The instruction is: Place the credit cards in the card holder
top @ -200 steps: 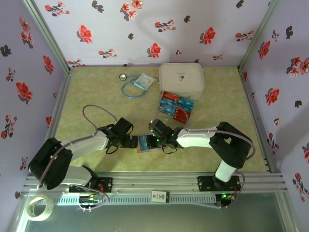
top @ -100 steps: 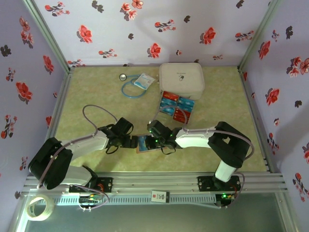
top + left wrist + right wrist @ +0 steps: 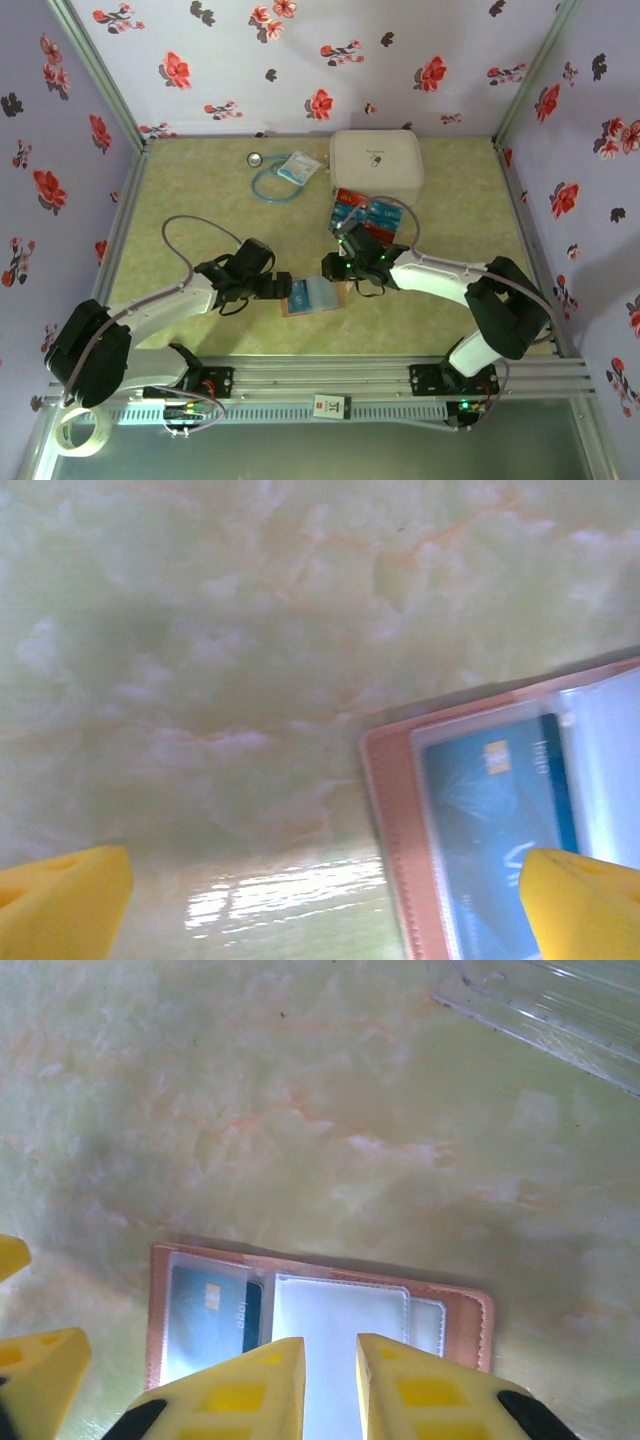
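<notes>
The card holder (image 3: 318, 297) lies open low centre, a blue card (image 3: 495, 820) in its sleeve; left gripper (image 3: 284, 289) spread wide at its edge, right gripper (image 3: 331, 1380) barely parted, empty

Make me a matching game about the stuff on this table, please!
Things:
1. card holder
2. white case
3. loose credit cards
4. left gripper

Place or state:
A. jaws wide open
B. at the back of the table
C. lying open, a blue card in one sleeve
D. piled right by the white case

Pairs: 1-C, 2-B, 3-D, 4-A
</notes>
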`<state>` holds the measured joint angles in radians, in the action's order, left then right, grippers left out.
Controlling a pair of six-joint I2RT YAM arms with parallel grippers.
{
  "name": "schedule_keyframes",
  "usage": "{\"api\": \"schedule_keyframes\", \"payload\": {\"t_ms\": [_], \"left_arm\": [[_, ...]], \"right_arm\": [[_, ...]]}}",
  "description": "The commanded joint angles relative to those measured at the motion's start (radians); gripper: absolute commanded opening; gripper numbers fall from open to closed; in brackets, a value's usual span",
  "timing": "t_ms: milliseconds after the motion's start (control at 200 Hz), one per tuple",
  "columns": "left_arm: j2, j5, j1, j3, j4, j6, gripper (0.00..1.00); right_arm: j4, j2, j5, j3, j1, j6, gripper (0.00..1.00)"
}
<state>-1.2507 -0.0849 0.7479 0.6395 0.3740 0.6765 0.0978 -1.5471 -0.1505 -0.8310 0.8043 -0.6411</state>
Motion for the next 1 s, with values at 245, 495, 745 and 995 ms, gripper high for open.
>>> {"api": "schedule_keyframes", "payload": {"t_ms": [245,495,745,995], "left_arm": [[-0.088,0.007,0.105,0.063,-0.073,0.108,1.0],[-0.161,0.0,0.138,0.077,-0.104,0.098,1.0],[-0.18,-0.009,0.153,0.073,-0.121,0.081,1.0],[-0.179,-0.009,0.166,0.053,-0.154,0.074,1.0]], "right_arm": [[-0.018,-0.089,-0.082,0.006,-0.014,0.029,0.12],[-0.064,-0.126,-0.101,0.028,-0.015,0.01,0.11],[-0.134,-0.17,-0.14,0.045,-0.008,-0.033,0.1],[-0.153,-0.173,-0.139,0.044,0.009,-0.052,0.09]]}}
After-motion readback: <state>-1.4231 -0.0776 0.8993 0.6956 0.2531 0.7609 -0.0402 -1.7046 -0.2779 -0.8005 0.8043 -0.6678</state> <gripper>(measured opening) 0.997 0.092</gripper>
